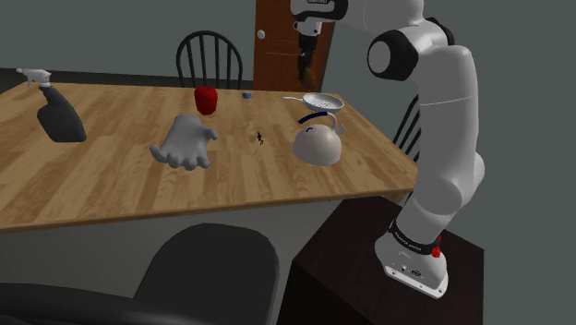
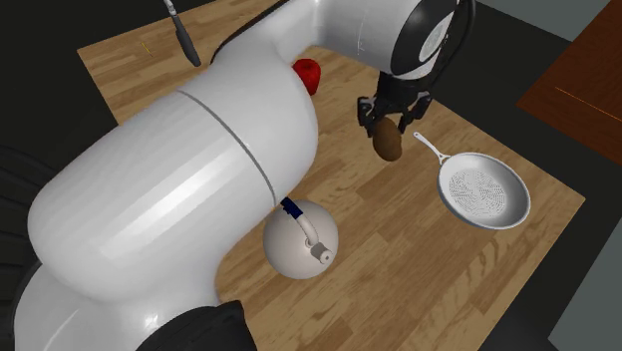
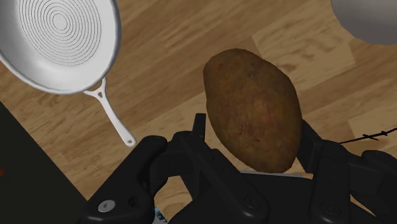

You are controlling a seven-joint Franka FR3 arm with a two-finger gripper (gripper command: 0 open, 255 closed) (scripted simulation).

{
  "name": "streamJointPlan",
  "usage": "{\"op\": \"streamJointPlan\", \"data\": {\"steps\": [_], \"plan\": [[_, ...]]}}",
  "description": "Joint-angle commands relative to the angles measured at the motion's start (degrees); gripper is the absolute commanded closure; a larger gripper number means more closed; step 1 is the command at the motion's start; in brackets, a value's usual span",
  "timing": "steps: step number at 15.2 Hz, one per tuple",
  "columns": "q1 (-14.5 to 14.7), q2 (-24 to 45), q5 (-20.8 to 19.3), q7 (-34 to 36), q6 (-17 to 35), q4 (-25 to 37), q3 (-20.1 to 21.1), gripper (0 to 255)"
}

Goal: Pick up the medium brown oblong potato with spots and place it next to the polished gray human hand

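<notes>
Gripper [image 3: 254, 137] pinches potato [image 3: 253, 108] toward one end, aloft, well apart from hand [image 1: 187, 143]. Judged firm, fairly light, rough-skinned: slip unlikely, though a mid-body hold would resist pivoting better.

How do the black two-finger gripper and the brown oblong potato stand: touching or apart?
Touching. The wrist view shows the gripper clasping the potato on both sides.

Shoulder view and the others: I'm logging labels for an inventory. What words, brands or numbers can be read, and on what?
No text can be read.
Dark band near the arm's base: faint pale marks, too small to read.
The potato, pan and table bear no writing.
</notes>
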Motion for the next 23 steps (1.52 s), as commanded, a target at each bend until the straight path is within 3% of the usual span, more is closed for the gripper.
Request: {"op": "streamJointPlan", "data": {"steps": [1,7,13,18,23], "plan": [[1.5,-0.4,-0.3,1.8,-0.2,-0.2,0.4,255],[7.5,-2.2,-1.7,8.8,0.3,-2.7,1.8,255],[12.7,-1.6,-2.4,15.7,-0.6,-1.3,3.5,255],[16.5,1.0,-2.6,21.2,-2.5,3.0,5.0,255],[19.8,6.1,-2.4,26.6,-6.1,11.5,6.4,255]]}}
